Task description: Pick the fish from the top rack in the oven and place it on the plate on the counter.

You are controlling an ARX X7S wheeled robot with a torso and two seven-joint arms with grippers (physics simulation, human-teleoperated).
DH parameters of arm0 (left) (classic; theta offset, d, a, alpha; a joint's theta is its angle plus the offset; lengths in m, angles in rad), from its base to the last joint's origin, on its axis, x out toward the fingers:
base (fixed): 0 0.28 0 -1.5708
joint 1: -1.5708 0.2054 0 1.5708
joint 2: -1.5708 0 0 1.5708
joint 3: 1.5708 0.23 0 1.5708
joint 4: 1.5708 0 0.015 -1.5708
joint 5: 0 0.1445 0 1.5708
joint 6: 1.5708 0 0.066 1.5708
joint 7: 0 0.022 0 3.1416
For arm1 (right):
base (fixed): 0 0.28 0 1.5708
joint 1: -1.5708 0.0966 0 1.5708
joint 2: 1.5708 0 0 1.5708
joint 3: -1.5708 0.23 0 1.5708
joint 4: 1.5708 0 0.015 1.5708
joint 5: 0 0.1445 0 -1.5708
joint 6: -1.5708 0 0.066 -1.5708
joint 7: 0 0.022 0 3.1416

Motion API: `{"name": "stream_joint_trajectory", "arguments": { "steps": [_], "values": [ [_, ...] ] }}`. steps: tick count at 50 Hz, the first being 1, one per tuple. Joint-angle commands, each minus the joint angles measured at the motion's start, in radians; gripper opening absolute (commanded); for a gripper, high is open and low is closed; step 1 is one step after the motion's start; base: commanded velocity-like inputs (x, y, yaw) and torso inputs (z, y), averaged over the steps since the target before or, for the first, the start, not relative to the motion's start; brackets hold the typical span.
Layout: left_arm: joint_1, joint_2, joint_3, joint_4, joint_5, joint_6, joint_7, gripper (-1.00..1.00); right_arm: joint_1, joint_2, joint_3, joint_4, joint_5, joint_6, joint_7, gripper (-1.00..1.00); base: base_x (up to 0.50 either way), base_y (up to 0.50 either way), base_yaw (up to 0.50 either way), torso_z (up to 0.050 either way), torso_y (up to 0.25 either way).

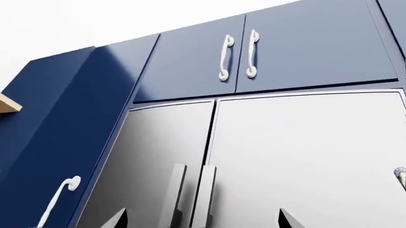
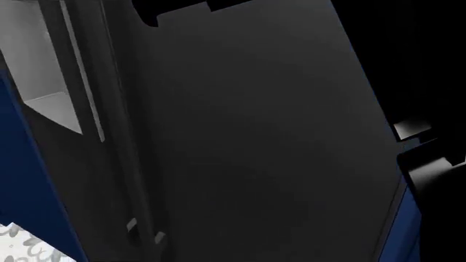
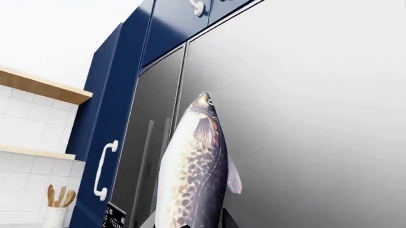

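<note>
Navy cabinets (image 1: 190, 61) and steel doors (image 3: 304, 118) rise ahead. My right pincer (image 3: 190, 223) grips the fish (image 3: 193, 166) upright; my left pincer (image 1: 203, 221) stands open.

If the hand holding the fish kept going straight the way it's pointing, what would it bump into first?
Probably the big grey fridge door. The right gripper holds the fish head-first toward it, so the fish's nose would likely hit first, though the gap is unclear.

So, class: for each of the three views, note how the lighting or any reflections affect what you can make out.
Head view: very dark, mostly a shadowed grey panel, little detail readable. Left wrist view: brightly lit, soft sheen on the steel doors and a highlight on the blue cabinets. Right wrist view: the fish is sharp and evenly lit against a grey gradient door.
</note>
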Motion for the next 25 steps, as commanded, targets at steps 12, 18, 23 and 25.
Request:
{"name": "stream_joint_trajectory", "arguments": {
  "steps": [12,18,23,25],
  "values": [
    [0.013,0.005,-0.008,0.003,0.004,-0.007,-0.002,1.00,-0.011,0.005,0.002,-0.006,-0.014,-0.008,-0.008,-1.00,0.07,0.04,0.50,0.000,0.000],
    [0.010,0.008,-0.012,0.002,-0.001,-0.011,0.000,1.00,-0.007,0.008,0.002,-0.005,-0.009,-0.010,-0.005,-1.00,0.07,0.04,0.50,0.000,0.000],
    [0.005,0.012,-0.016,0.001,-0.007,-0.015,0.003,1.00,-0.003,0.010,0.001,-0.004,-0.009,-0.010,-0.007,-1.00,0.07,0.05,0.50,0.000,0.000],
    [0.003,0.014,-0.018,0.000,-0.011,-0.017,0.004,1.00,-0.002,0.011,0.001,-0.004,-0.009,-0.011,-0.008,-1.00,0.06,0.05,0.50,0.000,0.000]
  ]
}}
